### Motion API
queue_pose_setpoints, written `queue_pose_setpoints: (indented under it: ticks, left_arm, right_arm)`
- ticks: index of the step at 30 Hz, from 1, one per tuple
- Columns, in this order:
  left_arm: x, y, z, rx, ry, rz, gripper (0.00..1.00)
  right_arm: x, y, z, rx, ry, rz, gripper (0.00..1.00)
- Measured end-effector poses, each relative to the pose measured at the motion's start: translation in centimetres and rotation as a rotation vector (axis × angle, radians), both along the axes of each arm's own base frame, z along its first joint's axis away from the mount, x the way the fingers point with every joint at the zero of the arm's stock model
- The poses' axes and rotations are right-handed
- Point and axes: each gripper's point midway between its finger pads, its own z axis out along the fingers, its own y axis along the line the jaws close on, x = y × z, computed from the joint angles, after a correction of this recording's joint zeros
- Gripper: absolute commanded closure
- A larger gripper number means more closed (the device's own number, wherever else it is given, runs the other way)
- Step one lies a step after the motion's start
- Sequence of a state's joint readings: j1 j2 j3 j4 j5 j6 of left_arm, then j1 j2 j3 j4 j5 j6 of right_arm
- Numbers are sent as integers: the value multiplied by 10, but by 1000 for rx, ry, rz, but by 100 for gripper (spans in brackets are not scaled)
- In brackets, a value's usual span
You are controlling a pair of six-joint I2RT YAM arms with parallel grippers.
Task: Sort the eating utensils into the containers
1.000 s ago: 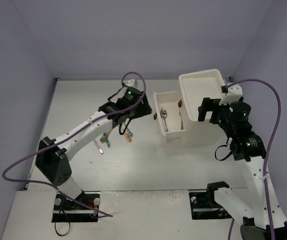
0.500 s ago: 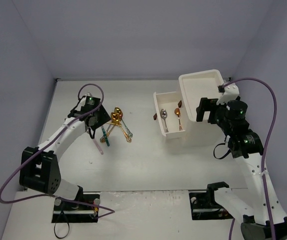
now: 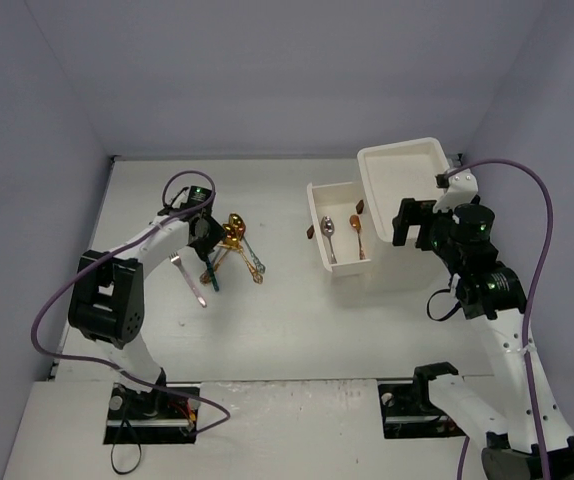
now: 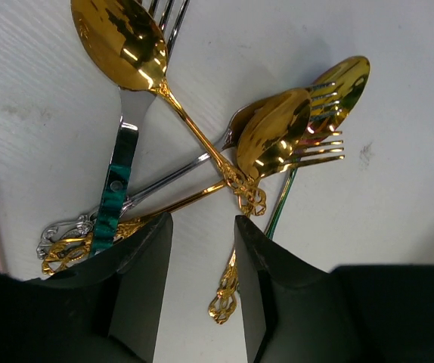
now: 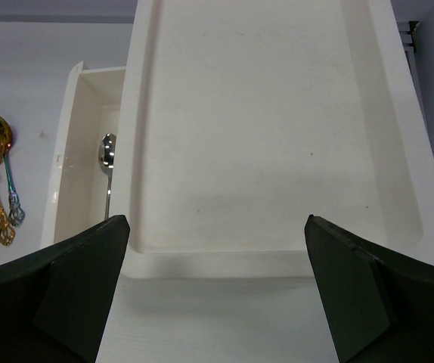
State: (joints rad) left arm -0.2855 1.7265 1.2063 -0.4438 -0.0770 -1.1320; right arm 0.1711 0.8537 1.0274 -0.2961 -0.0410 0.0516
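Note:
The eating utensils (image 3: pixel 232 250) lie in a crossed pile at the left: gold spoons (image 4: pixel 122 38), a gold fork (image 4: pixel 327 144) and a teal-handled fork (image 4: pixel 119 181). My left gripper (image 3: pixel 210 238) is down at the pile's left end. In the left wrist view the gripper (image 4: pixel 202 219) is open, with a narrow gap straddling a gold handle tip (image 4: pixel 224 295) that lies against the right finger. One of the containers, a drawer (image 3: pixel 317 215), stands pulled out and holds a silver spoon (image 3: pixel 330 235) and a gold spoon (image 3: pixel 355 235). My right gripper (image 3: pixel 404 220) hangs wide open and empty over the drawer unit (image 5: pixel 262 128).
A silver utensil with a pinkish handle (image 3: pixel 189 278) lies apart, left of the pile. The tall white unit (image 3: pixel 402 175) sits at the back right, its open drawer (image 5: pixel 69 174) jutting toward the pile. Purple walls close in the table.
A gold spoon lies in the drawer beside the silver one. My left arm swung away from the drawer to the left, then onto the pile, its jaws narrowing. The right arm held still.

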Motion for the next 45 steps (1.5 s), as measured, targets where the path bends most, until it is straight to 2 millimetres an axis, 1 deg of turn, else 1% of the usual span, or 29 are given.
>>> queue_pose_setpoints:
  ticks: [3, 5, 10, 13, 20, 23, 25, 27, 35, 38, 40, 45]
  left_arm:
    - [10, 0, -3, -4, 7, 52, 65]
    - [14, 2, -9, -3, 24, 105, 65]
    - [13, 7, -22, 14, 67, 171, 65]
    - [17, 11, -29, 21, 87, 209, 65]
    - [29, 19, -32, 22, 94, 271, 65]
    - [31, 20, -38, 25, 107, 286, 66]
    - [32, 21, -44, 28, 118, 295, 68]
    - [33, 20, -43, 24, 118, 302, 72]
    - [31, 22, -46, 28, 141, 318, 89]
    - [29, 23, -47, 30, 148, 321, 98]
    - [28, 23, -47, 30, 152, 324, 100]
    - [27, 24, -46, 35, 156, 319, 100]
  right_arm:
    - [-2, 0, 1, 1, -8, 0, 0]
    - [-4, -1, 3, 2, -14, 0, 0]
    - [-8, -1, 1, 3, -20, 0, 0]
    - [-9, -2, 1, 2, -22, 1, 0]
    - [-11, -1, -1, -9, -22, 5, 0]
    - [-12, -2, 0, -24, -30, -1, 0]
    - [-13, -4, 2, -33, -37, -8, 0]
    - [-14, -5, 3, -39, -43, -13, 0]
    - [-15, -7, 2, -47, -44, -27, 0]
    - [-16, -8, 3, -48, -48, -31, 0]
    - [-16, -8, 3, -53, -50, -32, 0]
    - [-16, -8, 3, -69, -52, -26, 0]
